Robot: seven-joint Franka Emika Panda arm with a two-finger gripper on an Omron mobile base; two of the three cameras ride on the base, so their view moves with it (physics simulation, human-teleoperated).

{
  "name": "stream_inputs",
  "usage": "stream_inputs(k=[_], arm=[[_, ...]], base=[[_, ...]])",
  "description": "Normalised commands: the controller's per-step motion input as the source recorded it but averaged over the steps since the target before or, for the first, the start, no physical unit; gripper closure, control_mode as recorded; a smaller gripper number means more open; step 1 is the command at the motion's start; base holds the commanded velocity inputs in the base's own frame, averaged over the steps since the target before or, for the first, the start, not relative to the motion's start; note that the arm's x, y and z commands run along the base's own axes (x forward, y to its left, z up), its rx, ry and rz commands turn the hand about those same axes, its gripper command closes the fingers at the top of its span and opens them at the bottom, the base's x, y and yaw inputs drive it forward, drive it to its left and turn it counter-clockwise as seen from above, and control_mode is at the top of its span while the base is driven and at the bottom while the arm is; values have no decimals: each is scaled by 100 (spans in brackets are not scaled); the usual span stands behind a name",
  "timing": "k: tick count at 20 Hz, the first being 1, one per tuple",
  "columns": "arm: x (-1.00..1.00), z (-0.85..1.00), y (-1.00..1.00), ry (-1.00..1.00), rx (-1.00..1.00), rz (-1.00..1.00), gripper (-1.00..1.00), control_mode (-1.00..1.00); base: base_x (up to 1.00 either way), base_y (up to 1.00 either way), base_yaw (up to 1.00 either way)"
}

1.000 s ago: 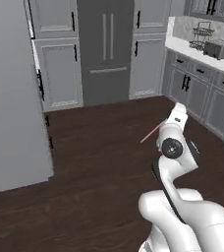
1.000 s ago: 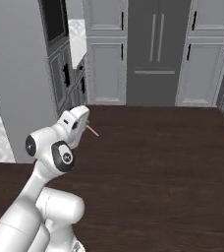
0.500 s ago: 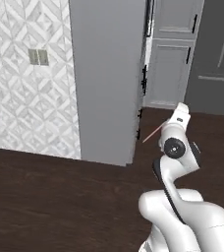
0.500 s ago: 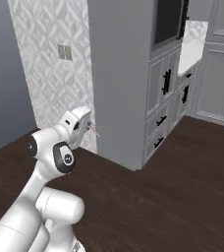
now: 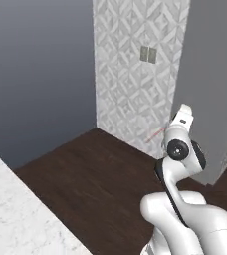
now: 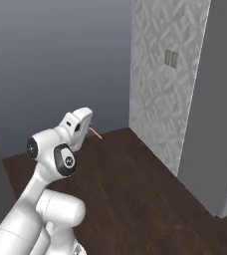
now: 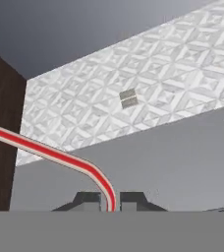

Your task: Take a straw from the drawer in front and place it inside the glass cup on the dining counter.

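Note:
My gripper [image 7: 110,202] is shut on the straw [image 7: 50,152], a thin pink-red stick that runs up between the two dark fingertips and bends off to the left in the hand view. From the left base the straw [image 5: 155,135] sticks out to the left of the raised hand. From the right base the straw [image 6: 96,133] points right and down from the hand. A corner of the white marble dining counter [image 5: 16,219] lies at the lower left in the left base view. The drawer and the glass cup are out of view.
A patterned grey-white wall panel [image 5: 135,64] with a small double switch plate [image 5: 148,54] stands ahead, beside a plain grey cabinet side [image 5: 212,89]. A dark blue-grey wall [image 5: 36,74] is to the left. Dark wood floor [image 6: 135,199] spreads around the base.
The whole picture has swung: the base has turned, so the fridge and cabinets have left view and the patterned wall, dark wall and counter corner have come in. The hand still holds the straw.

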Motion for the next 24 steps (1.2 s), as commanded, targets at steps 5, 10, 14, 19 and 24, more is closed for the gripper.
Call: stream_inputs(k=[5,10,14,19,24], arm=[[0,0,0,0,0,0,100,100],[0,0,0,0,0,0,100,100],[0,0,0,0,0,0,100,100],[0,0,0,0,0,0,100,100],[0,0,0,0,0,0,100,100]], base=[[100,0,72],[100,0,66],[100,0,67],[100,-12,61],[100,-45,45]])
